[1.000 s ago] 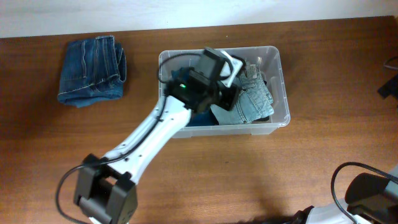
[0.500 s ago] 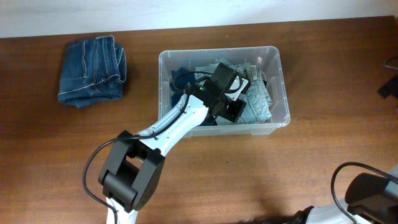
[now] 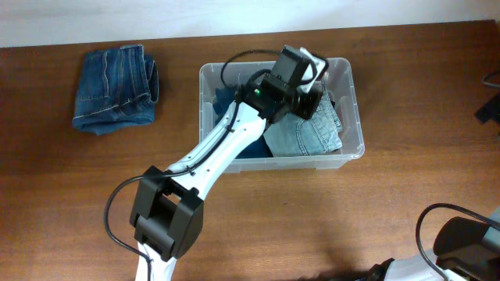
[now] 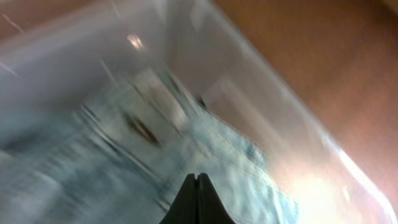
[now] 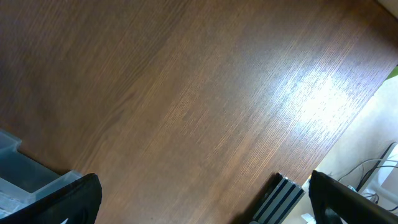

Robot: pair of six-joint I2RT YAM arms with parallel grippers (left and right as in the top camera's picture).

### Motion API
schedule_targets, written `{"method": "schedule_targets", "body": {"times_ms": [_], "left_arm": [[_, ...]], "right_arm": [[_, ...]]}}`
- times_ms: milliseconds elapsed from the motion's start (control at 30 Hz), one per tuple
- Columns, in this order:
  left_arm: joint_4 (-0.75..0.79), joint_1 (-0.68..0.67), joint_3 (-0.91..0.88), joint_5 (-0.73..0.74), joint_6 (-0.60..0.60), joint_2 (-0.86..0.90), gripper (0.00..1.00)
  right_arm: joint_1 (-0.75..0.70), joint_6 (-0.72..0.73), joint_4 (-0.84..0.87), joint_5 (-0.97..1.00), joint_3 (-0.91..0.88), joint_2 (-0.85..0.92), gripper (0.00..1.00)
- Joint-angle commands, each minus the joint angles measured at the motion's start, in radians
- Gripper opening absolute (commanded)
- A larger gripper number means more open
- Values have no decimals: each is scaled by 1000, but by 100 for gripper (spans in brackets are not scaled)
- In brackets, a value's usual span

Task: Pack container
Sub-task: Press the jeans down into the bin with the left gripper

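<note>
The container (image 3: 355,109) is a clear plastic bin in the middle of the table, holding folded light denim (image 3: 308,139) on the right and a dark blue garment (image 3: 225,101) on the left. My left arm reaches into it, and my left gripper (image 3: 311,72) hangs over the far right corner. In the left wrist view, the left gripper (image 4: 197,184) is shut with nothing between its tips, just above the blurred light denim (image 4: 87,162) and near the container wall (image 4: 267,81). My right gripper (image 5: 208,202) stands wide open over bare table, holding nothing.
Folded dark blue jeans (image 3: 116,87) lie on the table to the left of the bin. In the right wrist view, a clear plastic corner (image 5: 15,165) shows at lower left and a ribbed metal rail (image 5: 280,199) at the table edge (image 5: 373,87).
My left gripper has moved from the middle of the bin up toward its far right corner, staying shut. The light denim it covered now shows. The right arm has not moved.
</note>
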Motion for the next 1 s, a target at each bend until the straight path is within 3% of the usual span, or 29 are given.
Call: {"method": "schedule_targets", "body": {"times_ms": [0, 533, 967], "left_arm": [[24, 8, 10, -159, 20, 10, 1], [72, 21, 10, -143, 19, 220, 1], [76, 21, 63, -144, 20, 121, 3]], "right_arm": [[-2, 13, 3, 5, -3, 4, 98], [-2, 13, 3, 5, -3, 4, 99], [-2, 13, 3, 5, -3, 4, 99]]}}
